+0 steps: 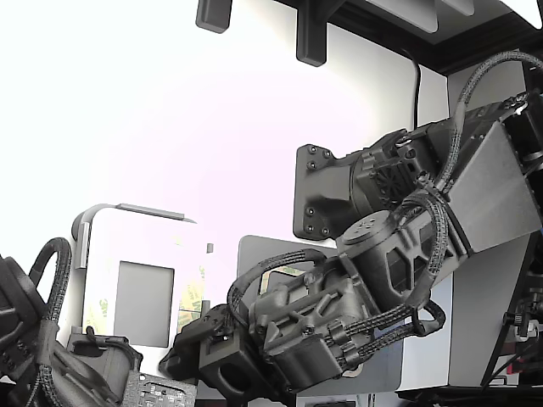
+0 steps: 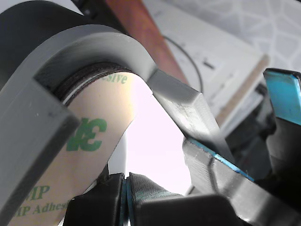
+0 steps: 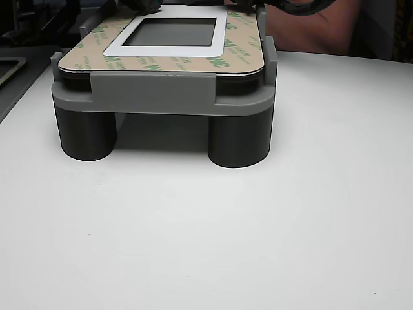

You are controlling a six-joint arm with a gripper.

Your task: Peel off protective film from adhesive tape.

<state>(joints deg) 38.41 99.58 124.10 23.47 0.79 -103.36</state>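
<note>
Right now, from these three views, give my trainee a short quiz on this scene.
1. True or false: the film carries green print.
2. The fixture stands on: A round legs; B wheels; C a stack of books.
3. Fill in: the white frame surrounds a ___ centre.
Key: 1 true; 2 A; 3 grey.

A dark arm (image 1: 399, 246) reaches down beside the white panel (image 1: 140, 288)
</note>
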